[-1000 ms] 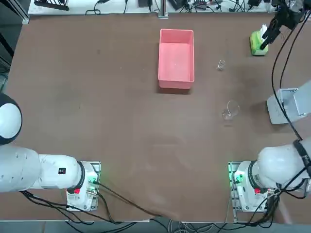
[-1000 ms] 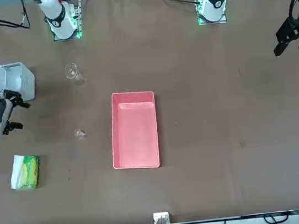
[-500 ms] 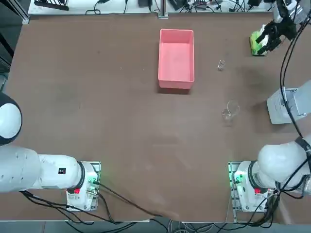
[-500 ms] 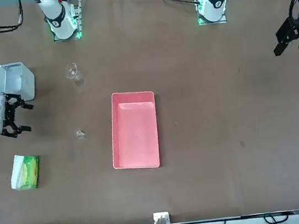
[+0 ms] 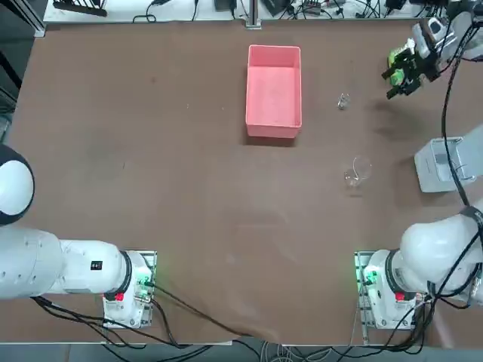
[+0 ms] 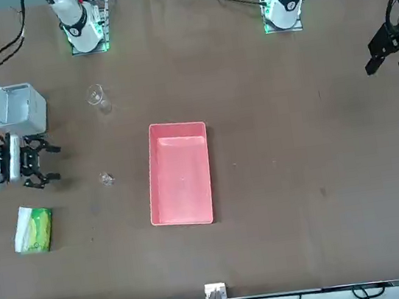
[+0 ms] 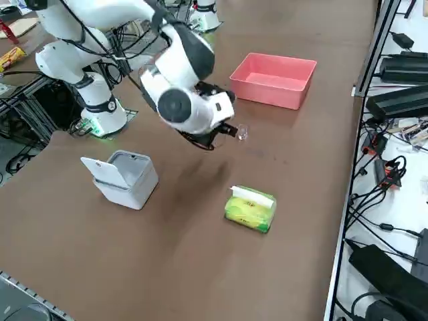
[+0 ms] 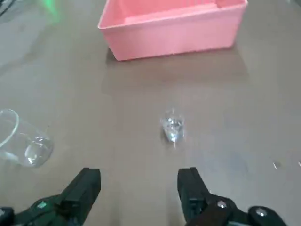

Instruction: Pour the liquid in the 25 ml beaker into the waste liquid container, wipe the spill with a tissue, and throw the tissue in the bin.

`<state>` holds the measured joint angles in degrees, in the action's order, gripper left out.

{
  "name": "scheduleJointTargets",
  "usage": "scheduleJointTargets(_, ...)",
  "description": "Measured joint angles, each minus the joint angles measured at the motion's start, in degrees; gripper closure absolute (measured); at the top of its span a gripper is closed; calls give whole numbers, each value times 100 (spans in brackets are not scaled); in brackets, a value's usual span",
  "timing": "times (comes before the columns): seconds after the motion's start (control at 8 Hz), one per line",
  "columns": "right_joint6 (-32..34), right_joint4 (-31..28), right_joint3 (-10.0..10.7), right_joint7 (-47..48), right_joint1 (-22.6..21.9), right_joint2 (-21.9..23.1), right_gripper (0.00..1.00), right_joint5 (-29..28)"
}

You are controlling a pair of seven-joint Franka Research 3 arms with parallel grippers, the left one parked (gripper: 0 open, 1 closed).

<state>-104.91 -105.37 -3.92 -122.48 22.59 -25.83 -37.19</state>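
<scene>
The 25 ml beaker [image 8: 172,128] is a tiny clear glass standing upright on the brown table, right of the pink waste liquid container [image 5: 274,119]. My right gripper [image 8: 138,188] is open and hovers low, short of the beaker, fingers pointing at it with nothing between them. In the top view the right gripper [image 5: 392,83] is to the right of the beaker [image 5: 343,100]. The bin [image 5: 441,162] stands lid-up at the right edge. No loose tissue is in view; a white sheet sticks from the yellow-green pack [image 6: 34,229].
A wider clear beaker [image 5: 358,171] with a spout stands nearer the arm bases, between the small beaker and the bin. The tissue pack [image 7: 251,208] lies near the table's far right corner, behind the gripper. Cables run along the table edges.
My right gripper has come down toward the small beaker, turning its fingers to face it. It stays open. Nothing on the table has moved.
</scene>
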Motion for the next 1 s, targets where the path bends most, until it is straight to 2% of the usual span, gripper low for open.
scheduleJointTargets(0.38,98,9,-1,-926,37,-326,0,-368)
scheduleJointTargets(1.0,118,144,0,-1673,79,-984,0,-933)
